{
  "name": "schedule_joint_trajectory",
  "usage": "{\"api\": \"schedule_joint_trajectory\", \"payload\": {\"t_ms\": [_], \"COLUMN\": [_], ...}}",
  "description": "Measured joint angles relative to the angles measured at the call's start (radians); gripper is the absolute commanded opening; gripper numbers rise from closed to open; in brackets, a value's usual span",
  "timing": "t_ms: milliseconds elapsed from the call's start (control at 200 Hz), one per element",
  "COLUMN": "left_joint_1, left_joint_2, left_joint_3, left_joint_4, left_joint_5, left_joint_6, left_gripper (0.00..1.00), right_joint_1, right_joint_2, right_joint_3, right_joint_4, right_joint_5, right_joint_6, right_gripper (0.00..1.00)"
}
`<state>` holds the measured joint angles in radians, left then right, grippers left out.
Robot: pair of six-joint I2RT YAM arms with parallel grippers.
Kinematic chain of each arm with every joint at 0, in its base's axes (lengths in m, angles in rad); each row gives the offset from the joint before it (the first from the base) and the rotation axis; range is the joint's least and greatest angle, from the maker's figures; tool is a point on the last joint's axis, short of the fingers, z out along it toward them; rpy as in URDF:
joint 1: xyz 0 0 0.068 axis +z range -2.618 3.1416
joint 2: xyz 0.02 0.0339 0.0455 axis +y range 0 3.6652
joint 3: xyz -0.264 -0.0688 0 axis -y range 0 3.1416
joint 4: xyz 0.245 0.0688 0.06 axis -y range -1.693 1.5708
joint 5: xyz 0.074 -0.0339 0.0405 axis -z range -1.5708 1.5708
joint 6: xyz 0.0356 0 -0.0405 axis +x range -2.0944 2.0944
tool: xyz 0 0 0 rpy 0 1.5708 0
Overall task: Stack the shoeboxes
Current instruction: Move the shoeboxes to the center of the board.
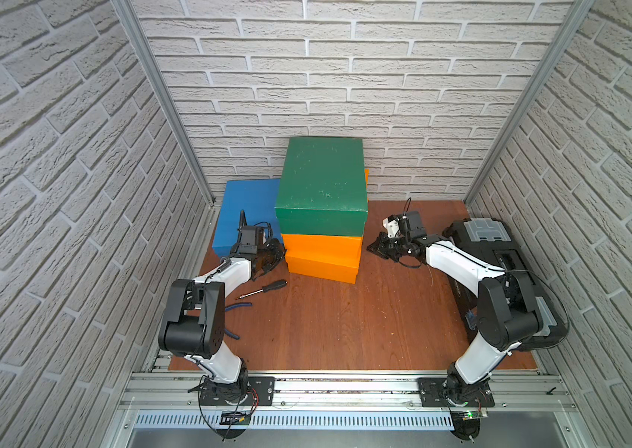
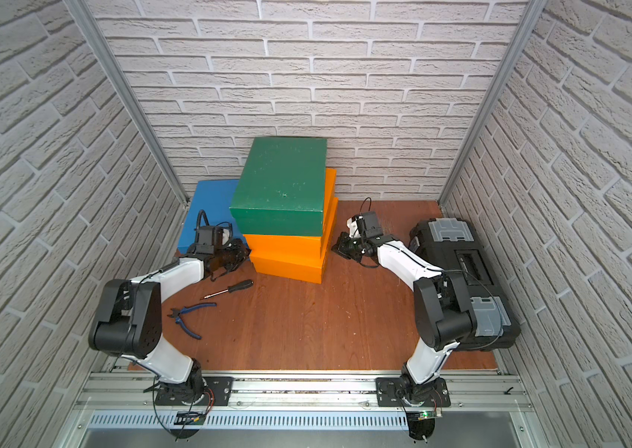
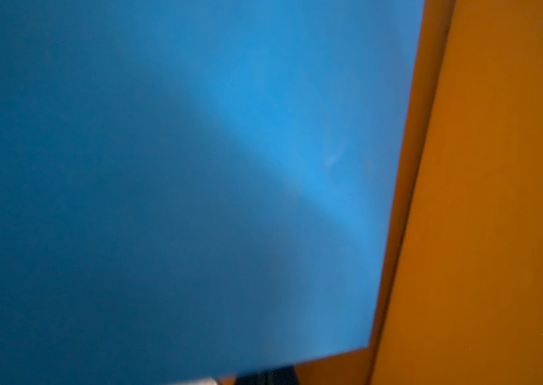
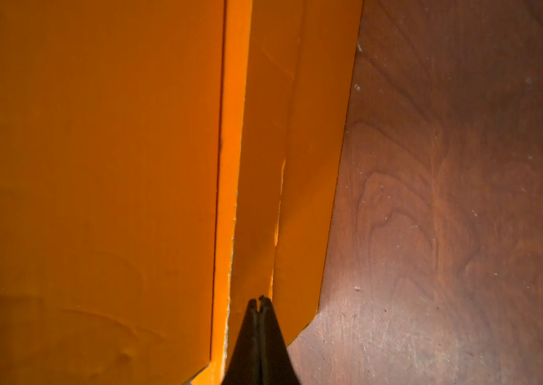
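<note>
Here, nearest to the robot's base, the blue-handled pliers (image 2: 188,314) and then the screwdriver (image 2: 229,289) lie on the wooden table (image 1: 345,322), both on the near side of the left gripper (image 1: 270,259). This gripper has its fingers pressed together. It is low, just beside the left side of the lower orange shoebox (image 1: 322,269) and the upper orange shoebox (image 1: 320,244). The right gripper (image 4: 259,300) is also pressed together and pinches nothing. Its tip is very near to the right side of the lower orange shoebox, at the lid's edge; I cannot tell if it touches. Between the two grippers the upper orange shoebox sits on the lower one, and the green shoebox (image 1: 322,178) sits on top of both. Beyond the left gripper, the blue shoebox (image 1: 246,209) lies on the table, just beside the orange ones. The black toolbox (image 1: 489,240) lies to the right of the right gripper, beside its arm.
</note>
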<state>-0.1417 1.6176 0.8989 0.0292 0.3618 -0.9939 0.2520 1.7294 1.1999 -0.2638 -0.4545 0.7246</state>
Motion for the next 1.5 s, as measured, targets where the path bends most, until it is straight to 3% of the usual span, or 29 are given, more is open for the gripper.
{"api": "schedule_joint_trajectory", "payload": {"t_ms": [355,805,1280,1500], "left_joint_1": [-0.105,-0.259,-0.288,-0.248], "left_joint_2": [0.031,0.098,0.163,0.088], "left_joint_3": [0.056,0.14,0.184,0.185], "left_joint_4": [0.004,0.016,0.013,-0.027], "left_joint_5": [-0.017,-0.049,-0.079,-0.074], "left_joint_6": [-0.017,-0.04,-0.054,-0.034], "left_gripper": [0.0,0.0,0.0,0.0], "right_joint_1": [-0.042,-0.224,-0.254,-0.292], "right_joint_2": [0.018,-0.125,-0.201,-0.213], "right_joint_3": [-0.09,-0.213,-0.299,-0.241], "right_joint_4": [0.076,0.094,0.091,0.028], "right_joint_5": [-0.015,-0.059,-0.079,-0.097], "right_joint_6": [0.04,0.057,0.05,0.029], "right_gripper": [0.03,0.03,0.03,0.03]}}
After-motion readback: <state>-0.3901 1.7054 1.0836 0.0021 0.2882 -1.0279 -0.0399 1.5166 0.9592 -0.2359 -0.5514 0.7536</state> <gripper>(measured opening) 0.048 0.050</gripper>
